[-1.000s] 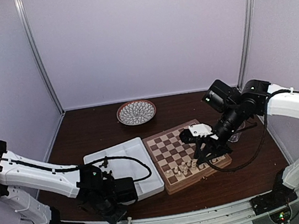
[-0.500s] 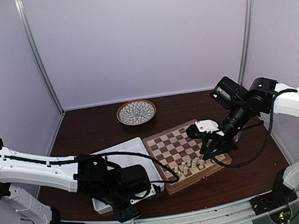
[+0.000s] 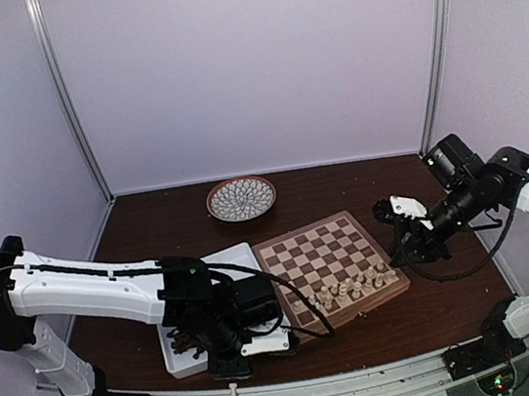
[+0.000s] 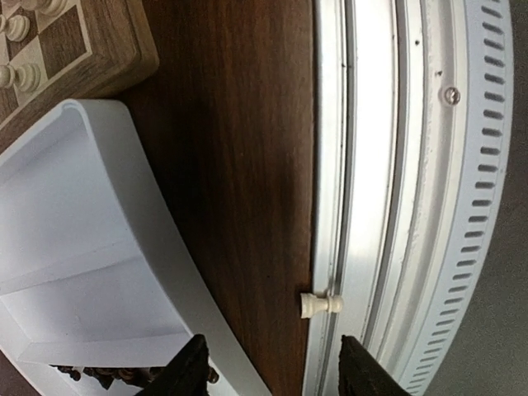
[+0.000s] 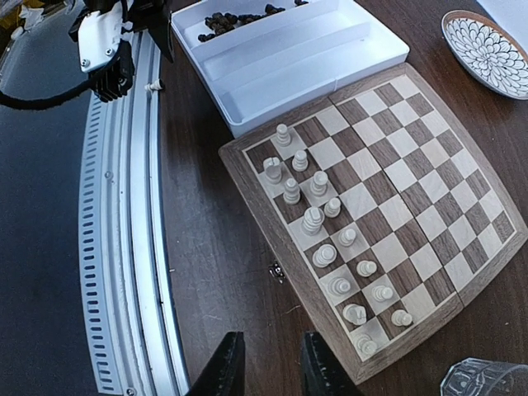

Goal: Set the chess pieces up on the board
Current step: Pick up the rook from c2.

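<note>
Along the near edge of the square wooden chessboard (image 5: 412, 190), you have cream-white chess pieces (image 5: 313, 221) standing. Left of it, your left gripper (image 4: 271, 355) hangs spread near a fallen cream pawn (image 4: 320, 304). Right of it, your right gripper (image 5: 268, 359) is parted and empty.

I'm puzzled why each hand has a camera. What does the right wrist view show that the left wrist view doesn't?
Only the right wrist: the whole board, the patterned plate, a glass. Only the left wrist: a clear close look at the cream pawn lying by the rail. Both: the white tray holding dark pieces, and the board's corner.
</note>
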Robot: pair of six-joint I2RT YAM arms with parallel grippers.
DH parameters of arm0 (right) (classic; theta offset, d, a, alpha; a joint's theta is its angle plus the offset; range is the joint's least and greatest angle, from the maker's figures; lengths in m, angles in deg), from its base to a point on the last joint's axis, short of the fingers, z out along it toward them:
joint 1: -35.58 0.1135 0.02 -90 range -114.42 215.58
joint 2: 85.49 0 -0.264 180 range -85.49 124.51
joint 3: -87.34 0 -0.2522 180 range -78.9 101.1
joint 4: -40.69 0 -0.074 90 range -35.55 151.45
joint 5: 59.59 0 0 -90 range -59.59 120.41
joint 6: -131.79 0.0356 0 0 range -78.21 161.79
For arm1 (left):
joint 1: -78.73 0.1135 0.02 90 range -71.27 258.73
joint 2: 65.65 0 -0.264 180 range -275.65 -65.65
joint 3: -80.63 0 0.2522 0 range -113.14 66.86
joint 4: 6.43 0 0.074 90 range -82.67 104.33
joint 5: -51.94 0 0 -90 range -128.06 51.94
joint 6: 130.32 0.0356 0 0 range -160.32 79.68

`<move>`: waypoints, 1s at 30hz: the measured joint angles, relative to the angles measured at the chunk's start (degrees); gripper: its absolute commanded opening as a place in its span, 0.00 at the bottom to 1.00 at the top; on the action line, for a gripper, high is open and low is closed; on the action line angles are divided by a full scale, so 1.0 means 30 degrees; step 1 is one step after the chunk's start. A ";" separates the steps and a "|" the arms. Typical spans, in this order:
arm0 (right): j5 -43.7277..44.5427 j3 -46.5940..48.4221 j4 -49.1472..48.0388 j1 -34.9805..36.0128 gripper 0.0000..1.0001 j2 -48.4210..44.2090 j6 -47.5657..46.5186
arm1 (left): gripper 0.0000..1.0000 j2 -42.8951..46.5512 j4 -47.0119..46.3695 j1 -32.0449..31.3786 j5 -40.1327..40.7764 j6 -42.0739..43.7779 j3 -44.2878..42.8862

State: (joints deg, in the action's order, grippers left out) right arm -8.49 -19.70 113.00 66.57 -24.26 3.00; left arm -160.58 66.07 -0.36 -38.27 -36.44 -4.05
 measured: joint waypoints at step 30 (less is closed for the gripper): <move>-0.1100 -0.2120 -0.2470 -0.1894 0.37 -0.1304 0.0714 | 0.48 0.1749 -0.1770 0.0758 -0.0474 0.8393 0.3803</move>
State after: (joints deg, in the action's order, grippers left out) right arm -11.79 -26.06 105.59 60.88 -28.18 5.15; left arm -155.34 60.76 1.92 -39.69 -11.26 7.36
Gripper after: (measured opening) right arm 0.366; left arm 0.479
